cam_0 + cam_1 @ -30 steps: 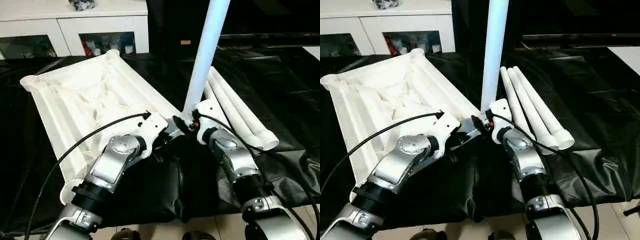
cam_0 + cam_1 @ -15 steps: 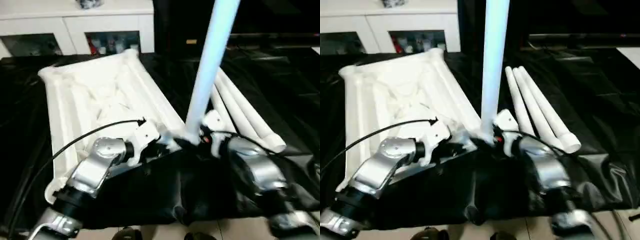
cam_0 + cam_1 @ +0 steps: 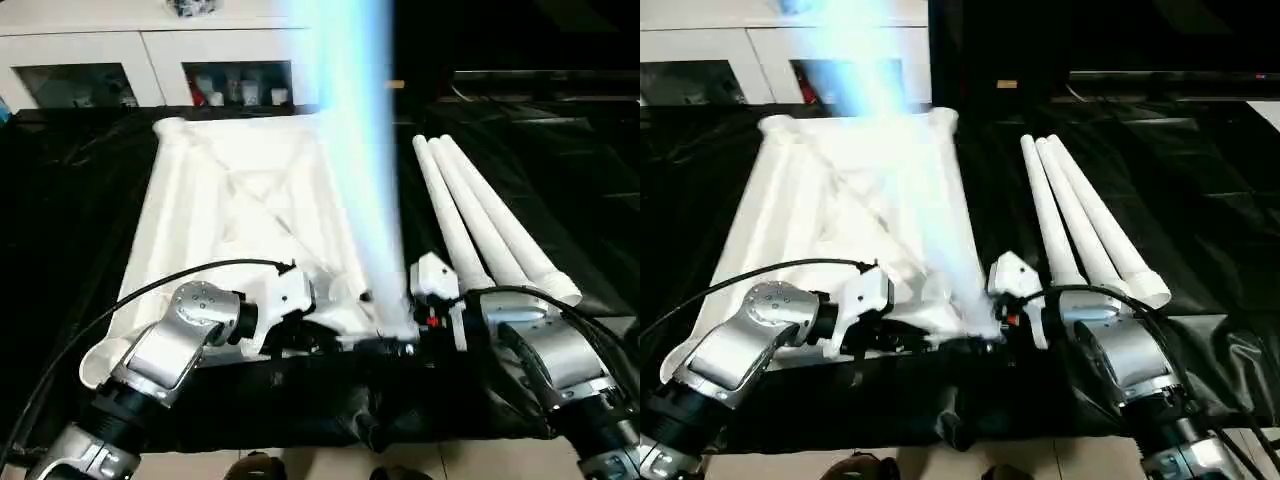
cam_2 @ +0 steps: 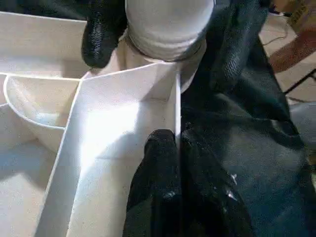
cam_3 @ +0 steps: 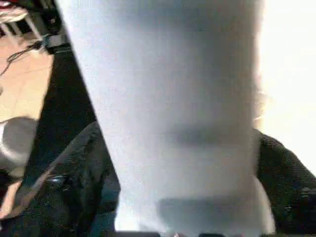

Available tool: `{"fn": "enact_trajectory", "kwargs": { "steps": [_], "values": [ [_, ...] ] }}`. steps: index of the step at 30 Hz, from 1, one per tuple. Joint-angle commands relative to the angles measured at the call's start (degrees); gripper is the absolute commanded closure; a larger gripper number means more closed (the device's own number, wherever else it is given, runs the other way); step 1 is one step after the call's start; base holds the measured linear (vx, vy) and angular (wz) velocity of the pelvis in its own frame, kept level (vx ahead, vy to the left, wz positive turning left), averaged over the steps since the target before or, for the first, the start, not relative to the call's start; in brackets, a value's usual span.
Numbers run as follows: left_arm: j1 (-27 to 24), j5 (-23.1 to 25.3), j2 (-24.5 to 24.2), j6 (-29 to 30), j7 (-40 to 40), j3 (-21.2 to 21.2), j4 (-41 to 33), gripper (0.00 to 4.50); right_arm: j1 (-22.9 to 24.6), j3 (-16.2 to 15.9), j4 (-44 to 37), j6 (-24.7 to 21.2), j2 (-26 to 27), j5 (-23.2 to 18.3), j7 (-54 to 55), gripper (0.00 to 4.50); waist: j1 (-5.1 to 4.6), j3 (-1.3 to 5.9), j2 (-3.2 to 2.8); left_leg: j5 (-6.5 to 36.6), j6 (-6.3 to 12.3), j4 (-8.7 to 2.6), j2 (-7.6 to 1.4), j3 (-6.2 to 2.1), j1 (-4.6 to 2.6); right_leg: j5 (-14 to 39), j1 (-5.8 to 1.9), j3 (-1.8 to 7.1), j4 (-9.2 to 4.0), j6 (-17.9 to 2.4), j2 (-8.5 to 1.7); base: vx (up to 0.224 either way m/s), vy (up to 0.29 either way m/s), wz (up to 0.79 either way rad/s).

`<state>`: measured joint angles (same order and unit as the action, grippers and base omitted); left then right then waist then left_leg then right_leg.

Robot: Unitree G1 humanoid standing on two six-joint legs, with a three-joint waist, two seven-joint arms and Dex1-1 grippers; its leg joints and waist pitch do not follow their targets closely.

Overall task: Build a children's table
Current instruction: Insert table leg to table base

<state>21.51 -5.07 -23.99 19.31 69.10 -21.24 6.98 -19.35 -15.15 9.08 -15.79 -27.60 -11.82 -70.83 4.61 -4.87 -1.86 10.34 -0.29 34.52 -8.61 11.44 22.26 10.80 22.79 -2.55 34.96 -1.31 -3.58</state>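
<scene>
Tabletop (image 3: pixel 240 200) swung square toward twelve; our left gripper (image 4: pixel 165 148) pinched its rib, right gripper (image 3: pixel 400 335) clasped the leg (image 3: pixel 345 150). Tilt could unseat it.

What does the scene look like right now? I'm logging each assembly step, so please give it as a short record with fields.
tabletop: white tabletop lies ribbed underside up on the black sheet
leg being fitted: one white leg stands with its base at the near corner socket
spare legs: three legs lie side by side to the right of the tabletop
left gripper: left gripper is shut on a tabletop rib beside the socket
right gripper: right gripper is around the leg's base, fingers on either side
background: white cabinet behind
</scene>
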Motion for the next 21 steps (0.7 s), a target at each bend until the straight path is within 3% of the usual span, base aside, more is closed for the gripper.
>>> {"fn": "enact_trajectory", "kwargs": {
  "steps": [1,10,11,13,14,16,17,21],
  "values": [
    [0.8,-3.1,0.2,-1.5,0.6,0.6,-3.1,4.5,1.1,-1.6,-1.2,-1.3,-0.4,-1.1,-2.0,0.96,-0.11,4.1,0.62,11.0,3.9,-4.22,-5.04,-2.38,-1.45,14.1,-2.2,3.0,-4.46,-12.7,-5.4,0.0,0.0,0.0],
    [0.9,-2.3,0.3,-1.4,-0.7,1.3,-2.4,4.5,2.5,-1.0,-0.6,-0.6,1.0,-1.1,0.1,1.63,0.33,4.21,0.43,11.6,3.13,-4.25,-5.0,-2.45,-1.41,13.5,-2.26,2.95,-4.45,-12.8,-5.46,0.0,0.0,0.0],
    [0.8,-2.3,0.2,-1.4,-0.7,1.6,-2.3,4.5,3.1,-0.9,-0.8,-0.5,1.6,-1.2,0.9,1.65,0.64,4.42,-0.53,11.6,2.86,-4.18,-4.99,-2.65,-1.49,13.3,-2.32,2.91,-4.28,-13.0,-5.55,0.0,0.0,0.0],
    [0.7,-2.4,-0.1,-1.4,-0.7,2.0,-2.2,4.5,3.8,-1.0,-0.9,-0.4,2.4,-1.3,1.9,1.68,0.44,4.37,-0.05,12.3,2.62,-4.31,-4.94,-2.57,-1.41,13.3,-2.39,2.87,-4.47,-13.0,-5.4,0.0,0.0,0.0],
    [0.7,-2.4,-0.3,-1.4,-0.6,2.2,-2.1,4.5,4.1,-1.0,-0.9,-0.1,2.8,-1.3,2.4,1.69,0.48,4.47,-0.34,12.6,2.41,-4.29,-4.96,-2.59,-1.43,13.1,-2.35,2.87,-4.48,-13.0,-5.44,0.0,0.0,0.0],
    [0.6,-2.5,-0.6,-1.4,-0.5,2.4,-2.1,4.5,4.3,-1.0,-0.8,0.1,3.1,-1.3,2.8,1.71,0.42,4.42,-0.23,13.1,2.23,-4.35,-4.91,-2.65,-1.4,13.8,-2.45,2.84,-4.5,-13.0,-5.43,0.0,0.0,0.0],
    [0.5,-2.5,-0.8,-1.4,-0.5,2.4,-2.1,4.5,4.3,-1.0,-0.7,0.3,3.3,-1.3,3.0,1.71,0.48,4.58,-0.63,13.6,1.97,-4.32,-4.94,-2.63,-1.57,14.1,-2.34,2.8,-4.55,-13.0,-5.37,0.0,0.0,0.0],
    [0.2,-2.0,-1.4,-2.3,-0.7,2.6,-2.0,4.5,4.3,-0.7,-0.3,0.7,3.8,-1.3,3.4,1.71,0.61,4.8,-0.71,13.6,1.57,-4.28,-4.94,-2.67,-1.54,13.8,-2.43,2.8,-4.41,-13.0,-5.4,0.0,0.0,0.0]
  ]
}}
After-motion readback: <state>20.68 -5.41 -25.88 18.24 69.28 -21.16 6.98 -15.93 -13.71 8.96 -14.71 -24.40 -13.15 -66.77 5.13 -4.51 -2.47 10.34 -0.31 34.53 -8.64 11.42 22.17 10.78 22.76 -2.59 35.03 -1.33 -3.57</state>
